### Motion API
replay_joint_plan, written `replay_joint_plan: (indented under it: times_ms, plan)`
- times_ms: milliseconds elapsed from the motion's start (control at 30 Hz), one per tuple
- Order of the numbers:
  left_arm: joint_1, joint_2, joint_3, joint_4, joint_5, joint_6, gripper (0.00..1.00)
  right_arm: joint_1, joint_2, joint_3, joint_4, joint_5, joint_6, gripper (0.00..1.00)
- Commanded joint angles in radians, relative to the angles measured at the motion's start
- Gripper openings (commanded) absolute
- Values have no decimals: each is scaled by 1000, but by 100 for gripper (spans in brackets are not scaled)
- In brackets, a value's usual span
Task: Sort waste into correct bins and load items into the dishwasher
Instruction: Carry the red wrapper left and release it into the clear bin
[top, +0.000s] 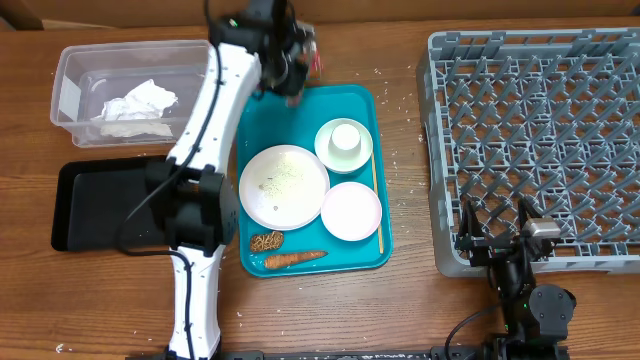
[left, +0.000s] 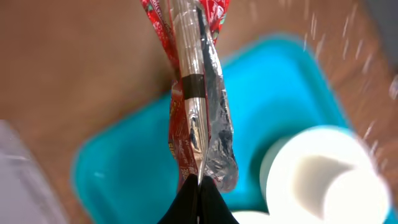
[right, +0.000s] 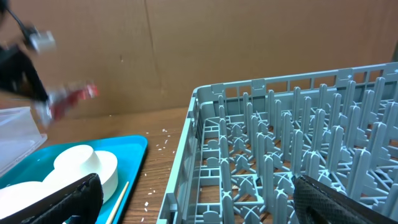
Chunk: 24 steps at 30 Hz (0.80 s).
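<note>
Napkins (top: 135, 105) lie in the clear tub (top: 75, 60), but the dish rack (top: 540, 140) stands empty and plate (top: 300, 207), bowls (top: 351, 211), cup (top: 346, 138), chopsticks (top: 376, 190) and carrot (top: 295, 259) sit on the teal tray (top: 350, 100) (most of the job remains). The left gripper (left: 200, 190) is clamped on the red wrapper (left: 189, 93) above the tray's far corner, beside the tub; the right gripper (top: 497, 230) hangs wide open, empty, at the rack's near edge.

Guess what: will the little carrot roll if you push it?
Probably. The carrot looks round and tapered, so it would likely roll in a curve. It looks small, so probably light; the tray rim might stop it.
</note>
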Motion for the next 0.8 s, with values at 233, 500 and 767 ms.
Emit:
replay_joint_plan:
  times_ms: [233, 500, 767]
  plan:
    - [184, -22, 266, -16, -246, -339, 4, -5, -10, -10, 5, 10, -3, 100]
    - [336, -14, 183, -56, -279, -528, 4, -5, -10, -10, 5, 10, -4, 100]
    - [427, -14, 91, -48, -274, -632, 100, -5, -10, -10, 5, 10, -3, 100]
